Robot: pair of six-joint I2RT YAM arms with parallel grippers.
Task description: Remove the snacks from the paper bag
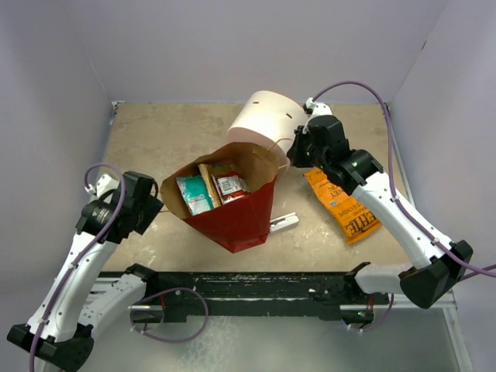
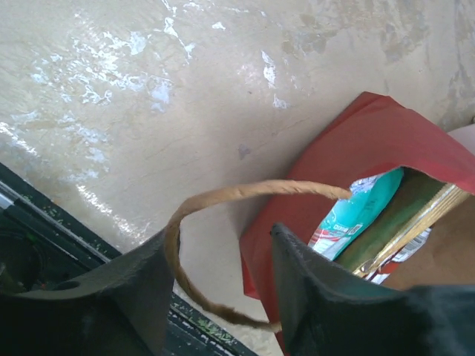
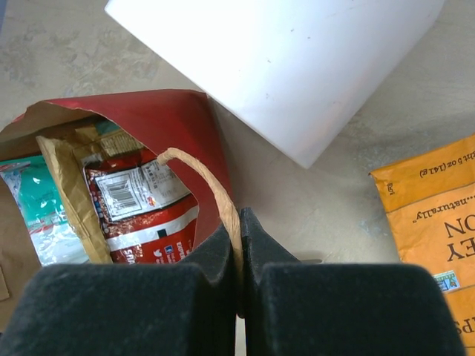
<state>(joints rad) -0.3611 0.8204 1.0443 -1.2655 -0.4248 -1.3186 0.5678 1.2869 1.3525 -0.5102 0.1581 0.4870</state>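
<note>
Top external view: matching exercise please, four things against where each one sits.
Things
1. orange flat crinkly snack packet
2. teal crinkly snack packet
3. small grey metal bracket
4. big white cylinder

Places
A. beyond the far rim of the red paper bag
B. inside the bag
C. flat on the tan table, well clear of the bag on its right
D. on the table close beside the bag's near right edge

Pairs: 1-C, 2-B, 3-D, 4-A
</note>
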